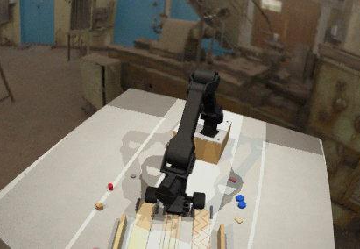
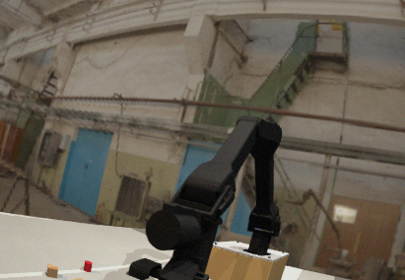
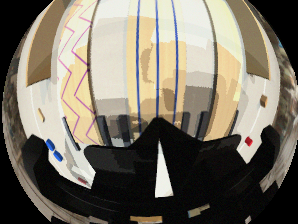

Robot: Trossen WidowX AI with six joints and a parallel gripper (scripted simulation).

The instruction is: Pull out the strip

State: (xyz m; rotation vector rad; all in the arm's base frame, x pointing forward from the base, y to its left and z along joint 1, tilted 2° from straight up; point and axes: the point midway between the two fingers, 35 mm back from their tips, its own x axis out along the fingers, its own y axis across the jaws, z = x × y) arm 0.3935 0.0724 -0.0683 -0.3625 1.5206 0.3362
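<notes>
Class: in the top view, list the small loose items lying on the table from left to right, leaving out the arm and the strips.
Tan cube → red cylinder → grey disc → red block → tan chip → blue disc pair.

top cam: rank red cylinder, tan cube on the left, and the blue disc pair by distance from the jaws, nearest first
Gripper sits at the near ends of the strips.
1. Blue disc pair, to the image right of the gripper, nearest.
2. Red cylinder, to the image left, slightly farther; close to call against the discs.
3. Tan cube, farther left, by the white line.

red cyl (image 1: 110,187), 2 blue discs (image 1: 240,201), tan block (image 1: 99,206), wood plinth (image 1: 210,151)
</notes>
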